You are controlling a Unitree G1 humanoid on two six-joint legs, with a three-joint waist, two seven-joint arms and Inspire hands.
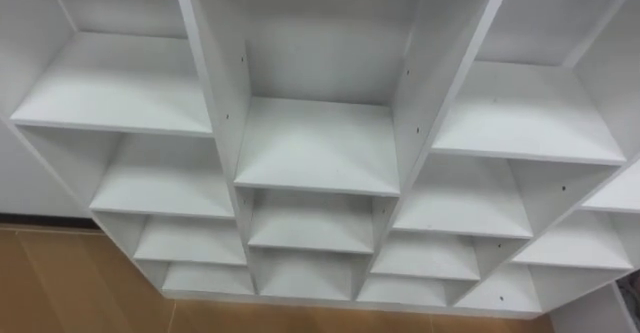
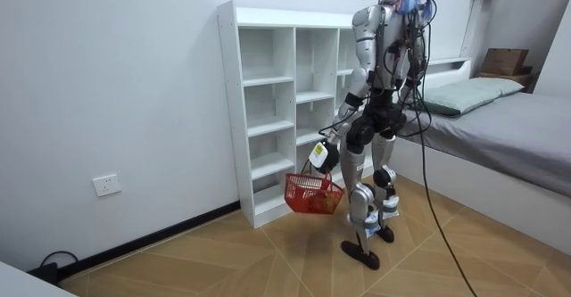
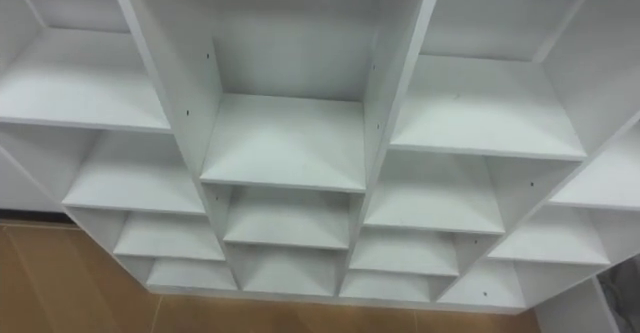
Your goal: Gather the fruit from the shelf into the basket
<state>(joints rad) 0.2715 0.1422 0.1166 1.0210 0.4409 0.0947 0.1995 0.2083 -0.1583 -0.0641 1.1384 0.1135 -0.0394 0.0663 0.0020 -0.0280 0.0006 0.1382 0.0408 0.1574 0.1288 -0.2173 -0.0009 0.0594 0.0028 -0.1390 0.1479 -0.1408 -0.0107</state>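
The white closet [image 1: 320, 143] is an open shelf unit with four columns of compartments, and I look down into them from close up. Its boards [image 3: 285, 138] are bare white. In the room view I stand right in front of the closet [image 2: 268, 83], facing it. My left hand [image 2: 321, 157] hangs low at my side, shut on the handle of a red wire basket [image 2: 312, 194] that dangles at knee height just above the floor. What lies in the basket cannot be made out.
Wooden floor [image 1: 60, 283] runs along the closet's foot. Behind me, at the room view's right, stands a bed [image 2: 508, 127] with a pillow [image 2: 464, 92] and a cardboard box [image 2: 504, 61]. A wall socket [image 2: 107, 185] sits low on the wall.
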